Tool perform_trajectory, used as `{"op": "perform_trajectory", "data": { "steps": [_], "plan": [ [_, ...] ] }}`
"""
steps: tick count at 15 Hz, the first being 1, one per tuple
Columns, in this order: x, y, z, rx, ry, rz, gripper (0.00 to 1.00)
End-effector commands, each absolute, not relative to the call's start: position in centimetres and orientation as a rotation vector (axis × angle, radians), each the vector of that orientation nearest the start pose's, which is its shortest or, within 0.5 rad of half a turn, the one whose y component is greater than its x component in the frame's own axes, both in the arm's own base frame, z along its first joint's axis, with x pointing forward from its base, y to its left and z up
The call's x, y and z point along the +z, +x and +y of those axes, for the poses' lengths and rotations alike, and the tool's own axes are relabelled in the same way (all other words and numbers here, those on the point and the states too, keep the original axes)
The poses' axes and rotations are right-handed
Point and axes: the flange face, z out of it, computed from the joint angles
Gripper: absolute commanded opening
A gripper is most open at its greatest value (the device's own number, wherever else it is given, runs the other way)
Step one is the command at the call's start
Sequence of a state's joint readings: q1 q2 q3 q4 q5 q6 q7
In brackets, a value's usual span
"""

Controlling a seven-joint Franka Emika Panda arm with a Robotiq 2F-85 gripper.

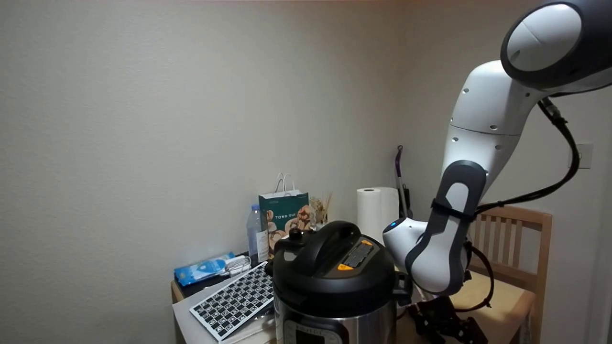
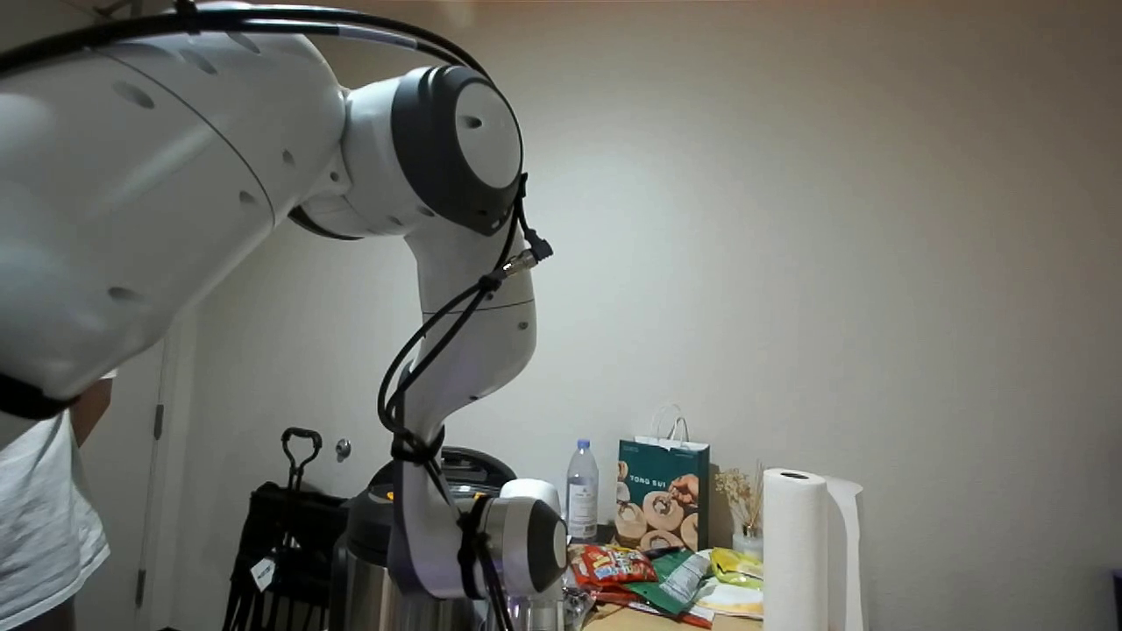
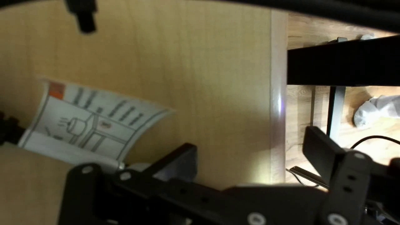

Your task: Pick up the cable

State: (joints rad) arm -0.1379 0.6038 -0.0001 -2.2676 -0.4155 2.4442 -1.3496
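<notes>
Well, from where I stand the black, two-fingered gripper hangs low at the end of the white and dark-grey jointed arm, its fingers spread wide apart. In the wrist view one of them shows against a pale, wood-grained surface, the other against the wooden floor past that surface's rounded edge. A thin, black, flexible cord curves over the brightly lit boards there, near the finger on that view's right-hand side and partly hidden; whether it is the cable to be picked up, I cannot tell. A curved white paper sheet with a line drawing and an orange patch shows over the wood, and at the far left there is a dark, lumpy shape, too blurred to name. In an exterior view the gripper shows to the right of the round, steel-sided, black-lidded pressure cooker, near a slatted wooden chair. A white-framed, black-and-white patterned board slants beside the cooker, with a flat blue packet behind it. In both exterior views I see a dark green paper bag, a clear, blue-capped plastic bottle just beside it, and a white roll of paper towel. In an exterior view a heap of shiny coloured snack packets lies in front of the bag, and a person in a white shirt shows at the left edge
</notes>
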Motion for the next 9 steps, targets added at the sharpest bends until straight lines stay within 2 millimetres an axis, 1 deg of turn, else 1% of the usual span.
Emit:
{"op": "perform_trajectory", "data": {
  "steps": [1, 2, 5, 7, 9],
  "plan": [
    [6.5, 46.1, -6.5, -0.716, 2.245, 2.284, 1.0],
    [7.5, 46.3, -6.8, -0.665, 2.264, 2.283, 1.0],
    [9.4, 46.5, -7.8, -0.568, 2.307, 2.254, 1.0],
    [10.6, 46.6, -9.1, -0.499, 2.411, 2.164, 1.0],
    [11.1, 47.0, -10.8, -0.46, 2.464, 2.137, 1.0]
  ]
}}
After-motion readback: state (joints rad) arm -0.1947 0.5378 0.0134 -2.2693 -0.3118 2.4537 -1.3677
